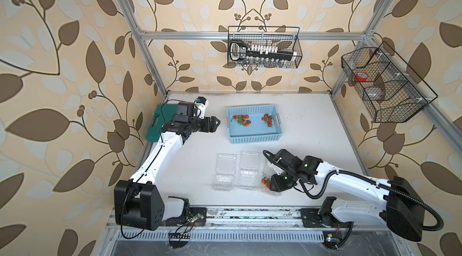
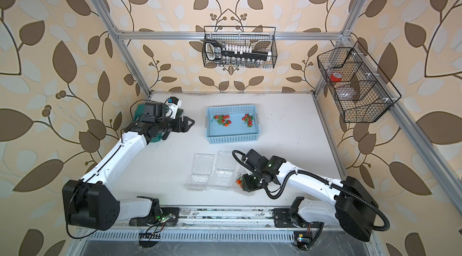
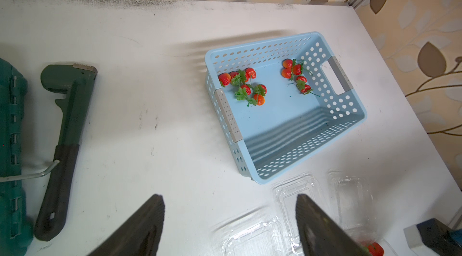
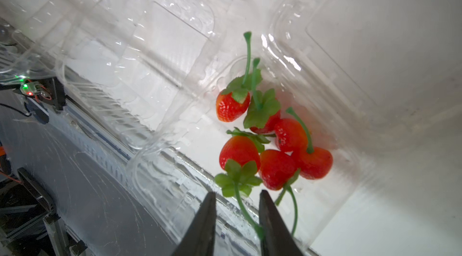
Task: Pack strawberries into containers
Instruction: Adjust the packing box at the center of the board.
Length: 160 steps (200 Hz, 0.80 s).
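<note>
On the white worktop (image 1: 312,142), in both top views, a light blue basket (image 1: 255,139) of perforated plastic stands toward the back and holds two small groups of strawberries (image 1: 242,120). Nearer the front lie three containers (image 1: 226,164), clear clamshell boxes with rounded corners, all with their lids open. The two on the left are empty. The third container (image 1: 274,193) sits under the right hand (image 1: 269,184) and shows some red berries inside. The left hand (image 1: 217,123) hovers above the worktop between the basket and a dark green case (image 1: 152,127).

From the left wrist, the left hand is released: its two dark fingers (image 3: 150,217) stand wide apart with worktop and part of a clear container between them. The basket has round holes in its walls, grey handle strips and a smooth floor. The berries lie near one long wall, red and glossy with green leafy caps. A dark green wrench (image 3: 67,107) with a black grip lies just beside the case.

From the right wrist, six strawberries lie close together in one corner of the third container, which is thin, shiny and ribbed. The right hand is released too: its fingers stand a little apart, and a thin green stem (image 4: 246,214) passes between them without being pinched.
</note>
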Tool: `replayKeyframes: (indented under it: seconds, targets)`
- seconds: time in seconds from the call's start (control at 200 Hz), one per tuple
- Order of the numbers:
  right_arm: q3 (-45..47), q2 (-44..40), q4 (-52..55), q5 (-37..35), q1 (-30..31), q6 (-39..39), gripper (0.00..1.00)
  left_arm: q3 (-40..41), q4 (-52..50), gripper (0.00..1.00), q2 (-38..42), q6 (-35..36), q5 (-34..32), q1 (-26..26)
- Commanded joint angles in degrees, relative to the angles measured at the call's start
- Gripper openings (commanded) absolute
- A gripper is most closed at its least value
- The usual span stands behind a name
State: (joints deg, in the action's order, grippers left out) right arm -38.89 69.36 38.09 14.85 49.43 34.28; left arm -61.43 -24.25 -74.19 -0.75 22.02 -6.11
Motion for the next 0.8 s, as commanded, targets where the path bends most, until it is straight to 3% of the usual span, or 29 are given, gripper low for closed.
replayKeyframes:
  seconds: [0.0, 0.49, 0.795]
  targets:
    - [0.9, 1.2, -0.6, -1.7, 0.3, 0.4, 0.34, -1.5, 0.2, 0.84, 1.8, 0.7, 0.4, -0.9]
    - [0.7, 5.9, -0.5, -9.6, 1.9, 2.8, 0.36, -1.5, 0.3, 0.84, 1.5, 0.6, 0.5, -1.2]
    - [-1.2, 5.9, 0.8, -14.7, -2.5, 2.6, 0.37, -1.6, 0.4, 0.84, 1.2, 0.5, 0.8, -1.4]
